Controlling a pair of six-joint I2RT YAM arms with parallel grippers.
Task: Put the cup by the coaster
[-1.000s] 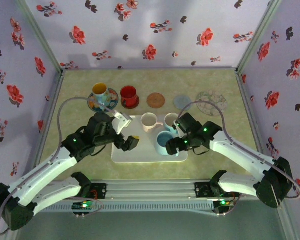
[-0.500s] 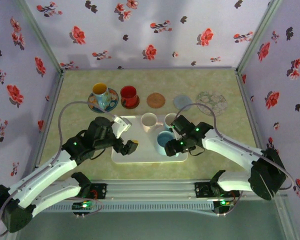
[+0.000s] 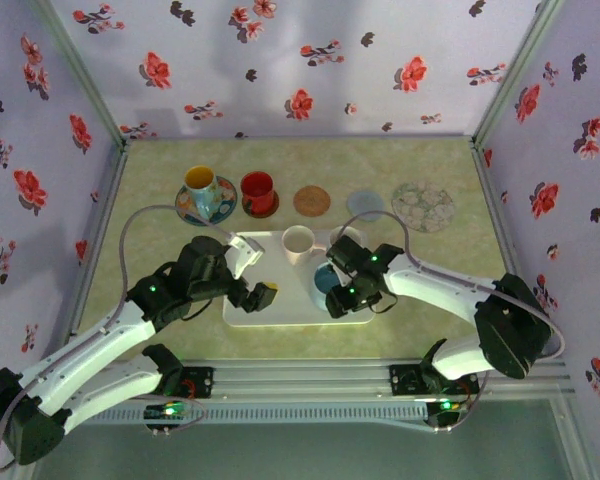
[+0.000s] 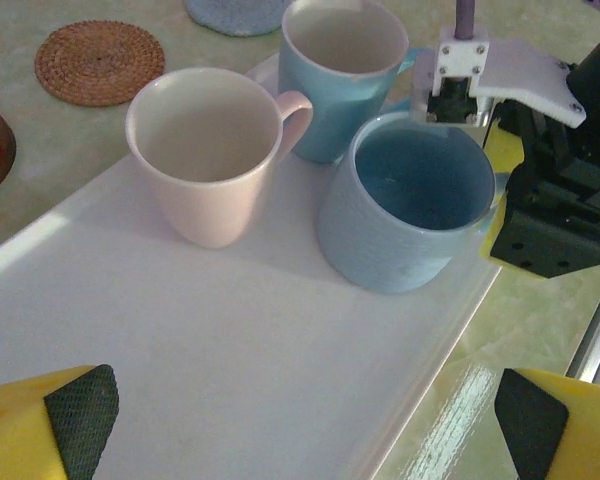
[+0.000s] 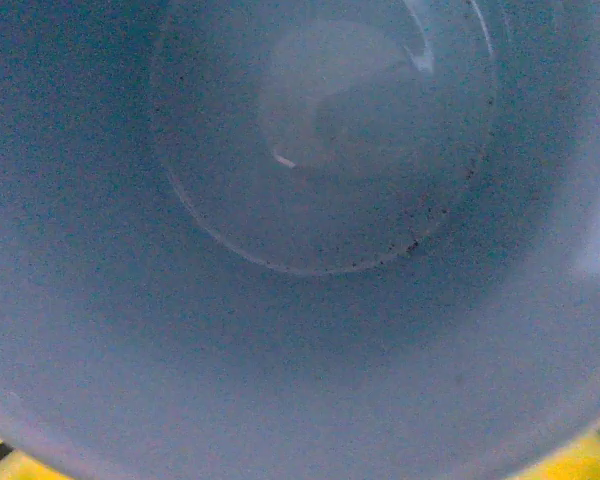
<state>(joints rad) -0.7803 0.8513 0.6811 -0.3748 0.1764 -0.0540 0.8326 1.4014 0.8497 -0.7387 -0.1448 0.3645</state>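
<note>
A white tray (image 3: 280,308) holds a squat blue cup (image 3: 326,284), a pink cup (image 3: 298,243) and a light blue cup (image 3: 341,239). My right gripper (image 3: 342,291) sits at the squat blue cup's right rim, and its wrist view looks straight down into that cup's inside (image 5: 320,200), with its fingers just showing at the bottom corners. In the left wrist view the blue cup (image 4: 410,200) stands upright on the tray (image 4: 230,370). My left gripper (image 3: 255,271) hangs open over the tray's left part, holding nothing. Bare coasters lie behind: woven brown (image 3: 312,200), grey-blue (image 3: 364,204), floral (image 3: 423,205).
At the back left a yellow-lined cup (image 3: 202,188) stands on a colourful coaster and a red cup (image 3: 257,191) on a dark one. Flowered walls close in the back and both sides. Both arms crowd the tray's near half.
My right gripper has moved left onto the squat blue cup and its jaws have narrowed. The left arm has shifted only slightly and stays open.
</note>
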